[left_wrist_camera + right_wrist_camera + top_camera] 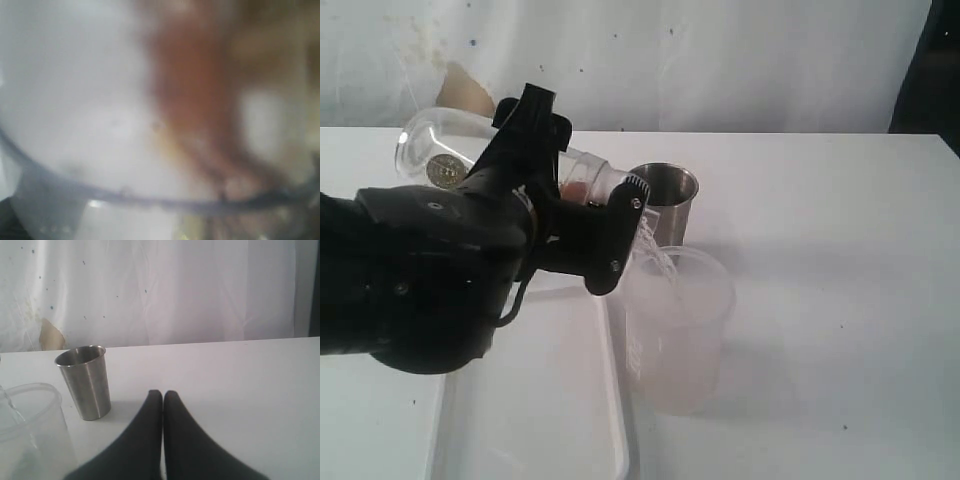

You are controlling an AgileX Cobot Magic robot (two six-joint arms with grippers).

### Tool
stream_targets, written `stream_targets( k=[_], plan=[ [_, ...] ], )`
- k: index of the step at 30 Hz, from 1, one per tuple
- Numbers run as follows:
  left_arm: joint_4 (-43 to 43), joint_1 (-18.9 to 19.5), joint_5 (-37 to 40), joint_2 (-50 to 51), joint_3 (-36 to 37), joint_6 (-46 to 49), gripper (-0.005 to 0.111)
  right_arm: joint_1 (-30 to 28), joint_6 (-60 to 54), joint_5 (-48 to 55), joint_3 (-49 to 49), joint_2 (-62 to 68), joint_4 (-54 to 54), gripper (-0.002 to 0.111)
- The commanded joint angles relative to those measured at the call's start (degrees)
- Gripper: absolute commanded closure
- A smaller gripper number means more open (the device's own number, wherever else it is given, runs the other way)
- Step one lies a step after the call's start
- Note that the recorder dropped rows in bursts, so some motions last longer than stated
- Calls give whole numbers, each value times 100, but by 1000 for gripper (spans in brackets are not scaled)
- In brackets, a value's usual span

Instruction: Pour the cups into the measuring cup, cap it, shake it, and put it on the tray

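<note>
My left gripper is shut on the clear cup, one finger on each side of it. It holds the cup tipped on its side above the table, mouth to the right. A thin stream runs from that mouth into a frosted tub. Something reddish lies inside the tipped cup. The left wrist view shows its clear wall and the reddish contents, blurred and very close. The steel tumbler stands upright just behind the tub. My right gripper is shut and empty, raised over the table, near the tumbler.
The white tray lies at the front left, under my left arm and right beside the frosted tub. A white backdrop closes the far side of the white table.
</note>
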Motion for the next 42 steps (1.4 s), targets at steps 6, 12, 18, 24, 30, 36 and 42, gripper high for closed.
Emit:
stream_targets(
  k=[6,12,18,24,30,36,42],
  plan=[
    [490,-27,277,-59,-96,33,107,38,26,-42,41,-36,-6,108],
    [555,-27,277,-59,-96,112,107,38,26,-42,41,-36,-6,108],
    [764,-27,277,-59,-96,123,107,38,26,-42,41,-36,-6,108],
    [1023,-27,349,-59,-96,123,107,38,26,-42,41,-36,-6,108],
    [1125,-27,361,-59,-96,322,107,38,26,-42,41,-36,-6,108],
    [1125,-27,361,-59,-96,487,107,38,26,-42,41,-36,-6,108],
    [1125,-27,361,-59,-96,551,107,38,26,-42,41,-36,-6,108]
  ],
)
